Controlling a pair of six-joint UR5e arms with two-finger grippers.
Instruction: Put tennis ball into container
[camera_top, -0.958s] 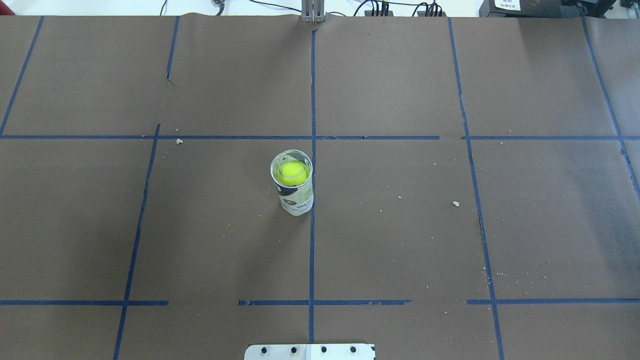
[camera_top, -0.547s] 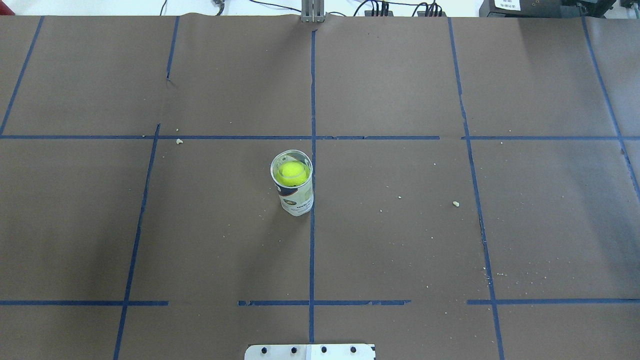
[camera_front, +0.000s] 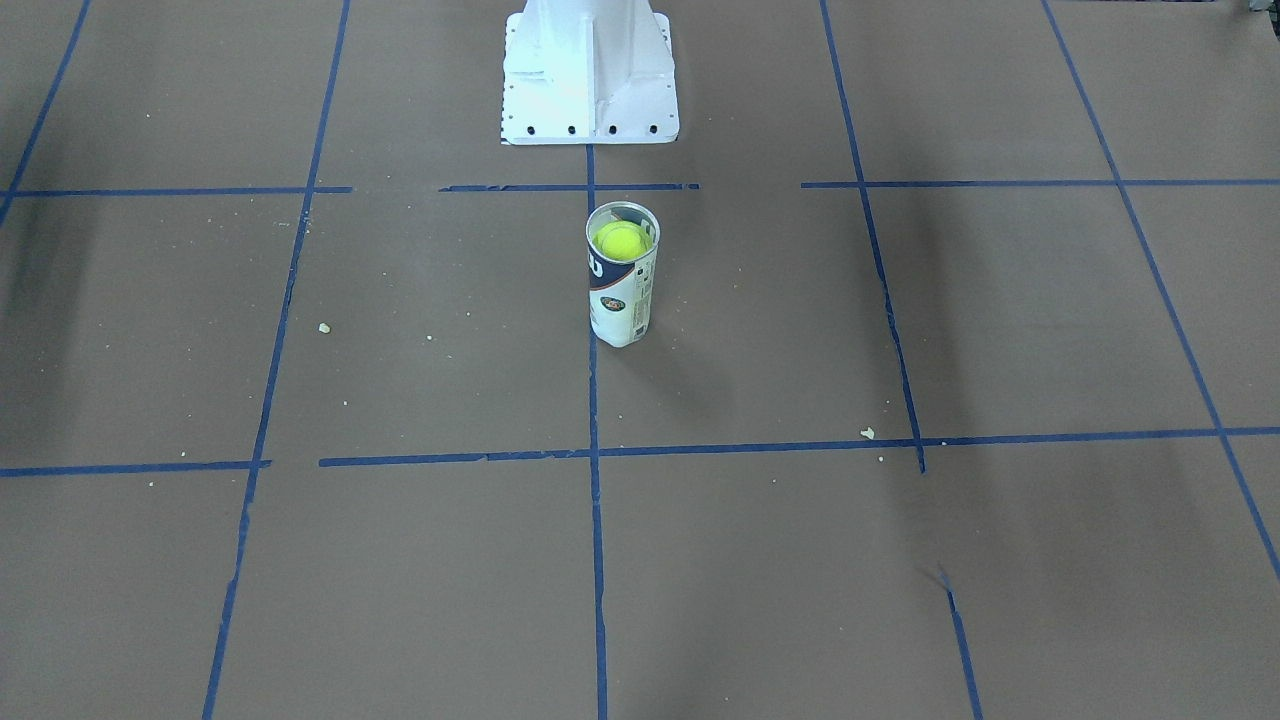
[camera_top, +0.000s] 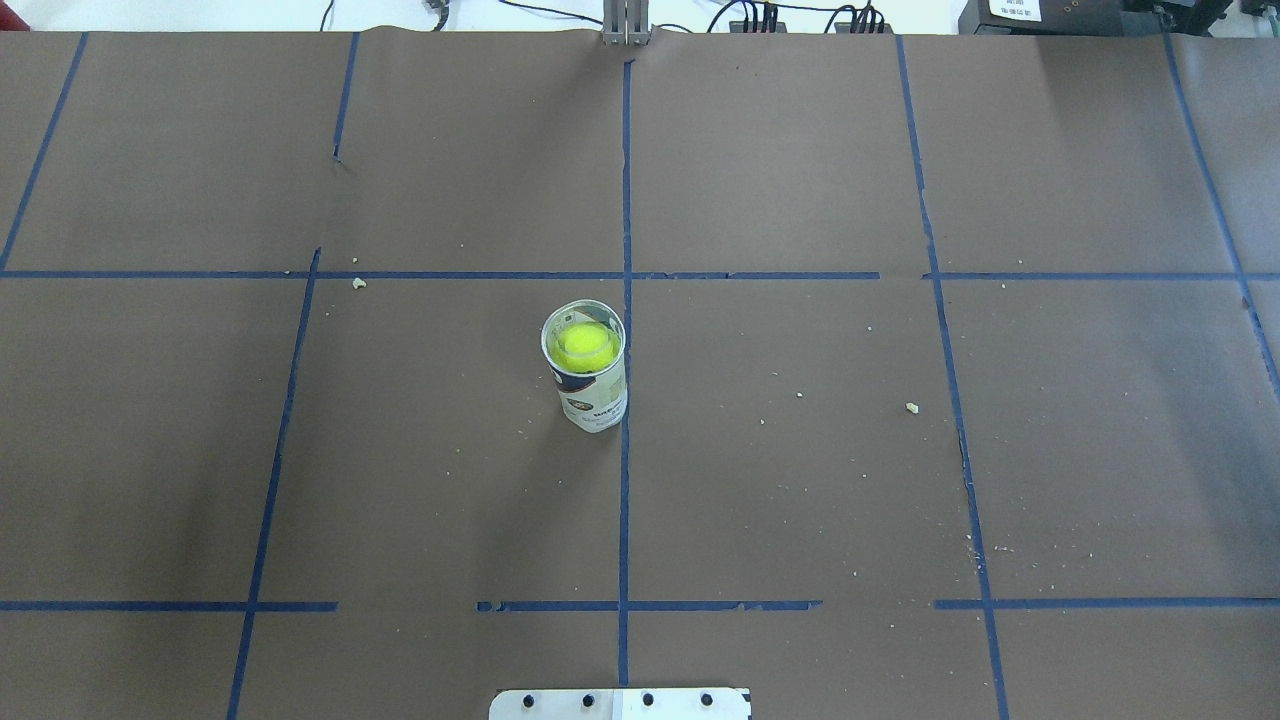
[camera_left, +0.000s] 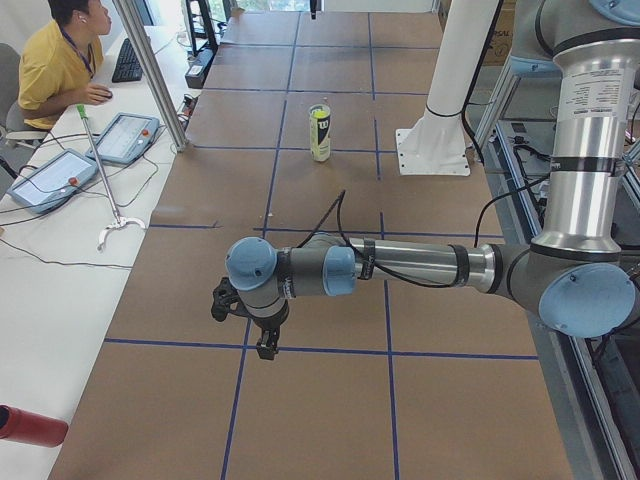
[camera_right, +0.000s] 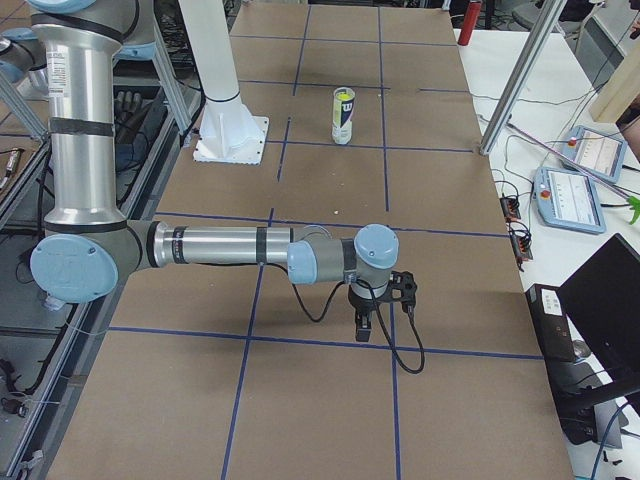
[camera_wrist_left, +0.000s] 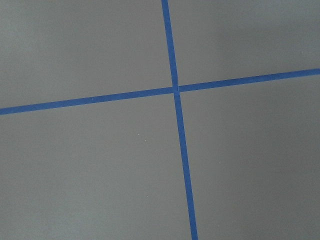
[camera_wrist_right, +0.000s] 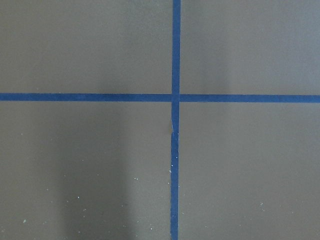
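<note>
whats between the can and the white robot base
Between the container and the white base, only brown paper crossed by a blue tape line, seen in the front-facing view.

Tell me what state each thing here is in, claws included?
tennis ball: sitting inside the container, near its top.
container: upright, no lid on.
left gripper: far from the container; open or shut, cannot tell.
right gripper: far from the container; open or shut, cannot tell.

Blue-taped brown table (camera_top: 800, 480) (crumb-flecked), upright container (camera_top: 596, 396) near centre
</note>
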